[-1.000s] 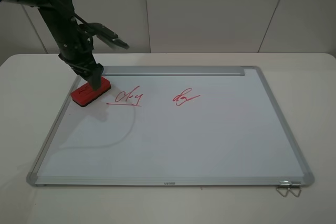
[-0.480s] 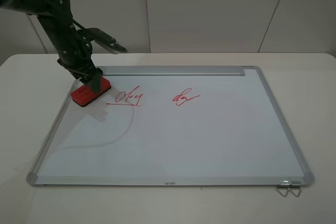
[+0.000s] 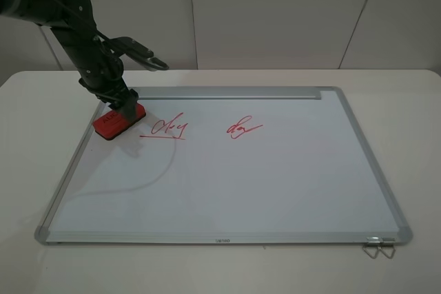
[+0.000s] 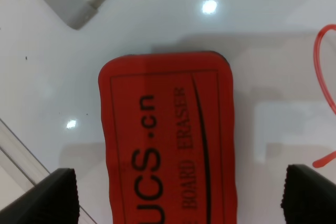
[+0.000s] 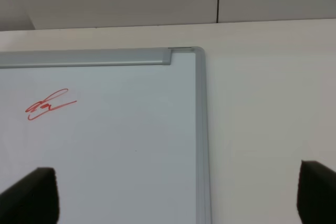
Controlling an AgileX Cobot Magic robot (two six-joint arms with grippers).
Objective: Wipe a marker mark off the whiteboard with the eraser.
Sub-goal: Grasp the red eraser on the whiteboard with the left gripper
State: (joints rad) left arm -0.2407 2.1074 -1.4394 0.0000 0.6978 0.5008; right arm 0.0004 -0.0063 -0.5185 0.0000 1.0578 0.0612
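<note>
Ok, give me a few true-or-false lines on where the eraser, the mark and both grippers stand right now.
1. The eraser lies on the whiteboard. True.
2. The eraser touches the mark. False: bare board shows between them.
3. The left gripper is shut on the eraser. False: its fingers stand wide apart on either side of it, with a gap on each side.
4. The right gripper is open and holds nothing. True.
5. The mark is half wiped away. False: the scribble and its underline are both whole.
</note>
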